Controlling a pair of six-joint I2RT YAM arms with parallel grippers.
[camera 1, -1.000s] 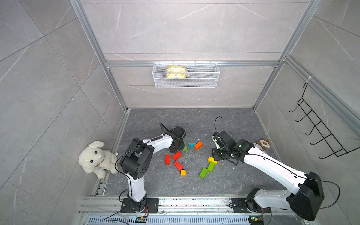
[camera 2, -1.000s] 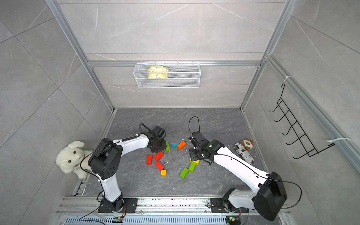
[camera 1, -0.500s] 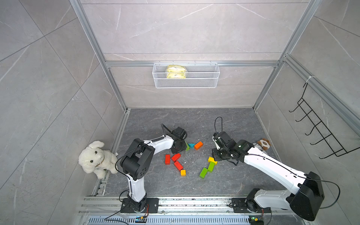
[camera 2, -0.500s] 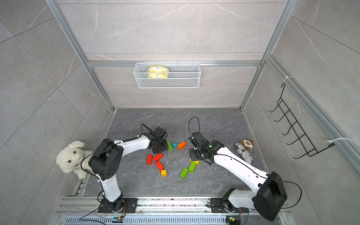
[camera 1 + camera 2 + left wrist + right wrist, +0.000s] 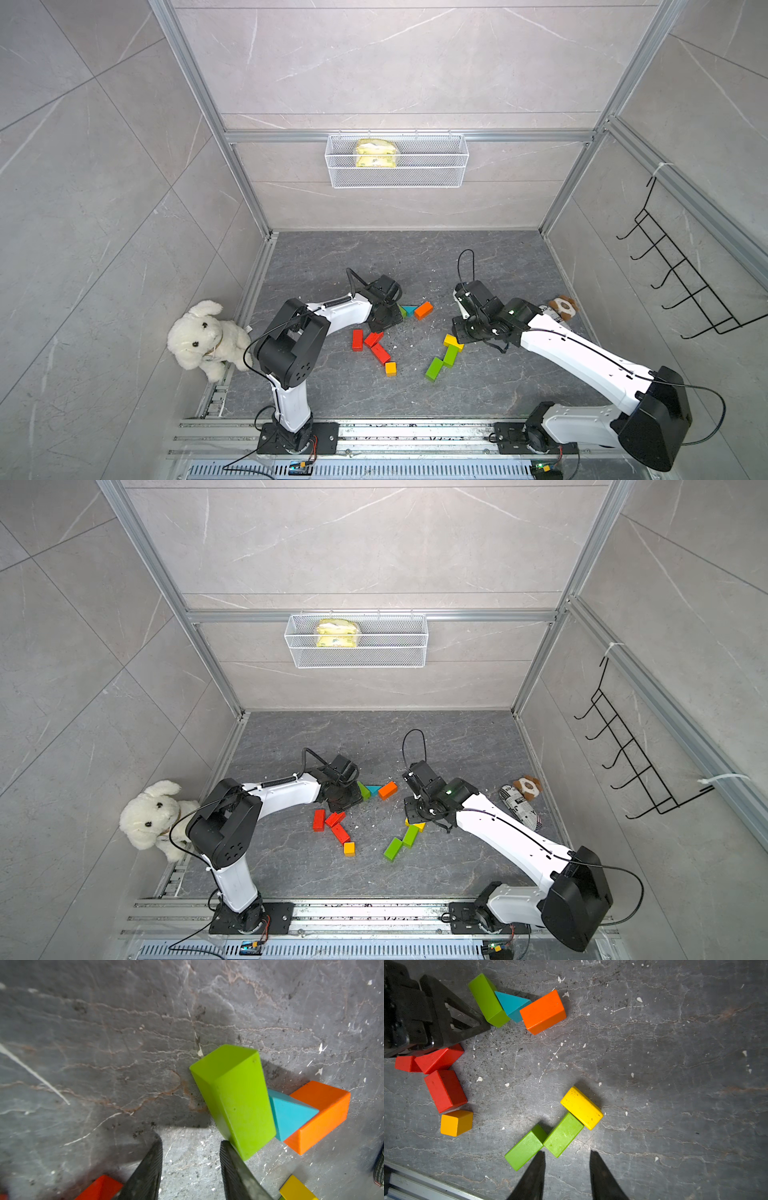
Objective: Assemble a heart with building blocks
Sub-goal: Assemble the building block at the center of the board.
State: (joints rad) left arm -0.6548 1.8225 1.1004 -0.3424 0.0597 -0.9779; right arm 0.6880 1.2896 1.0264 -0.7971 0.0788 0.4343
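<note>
Building blocks lie on the grey bench in three loose groups. Heart outline is partial, not closed.

- Notch group: green oblong touching one flank of the teal triangle, orange oblong touching the other flank.
- One side: three red oblongs in a bent chain, with the yellow-orange cube just beside the lowest one.
- Other side: yellow oblong touching a pair of green oblongs set in a stagger.

Left fingers: apart, nothing between them, only bare bench. One tip sits at the near end of the green oblong; contact or a hair's gap, cannot tell.
Right fingers: apart, empty, hanging over the bench just beside the green pair.

Judgement: the step in hand is seating the green oblong as a top lobe.

- Lift the left fingers straight off, not sideways, as a dragging tip would swing the oblong off the triangle.
- Then check that the seam is flush.
- Gaps left to close: green lobe to red chain, orange to yellow, cube to lowest green.
- Nudge with flat finger faces, since glossy blocks probably skid.
</note>
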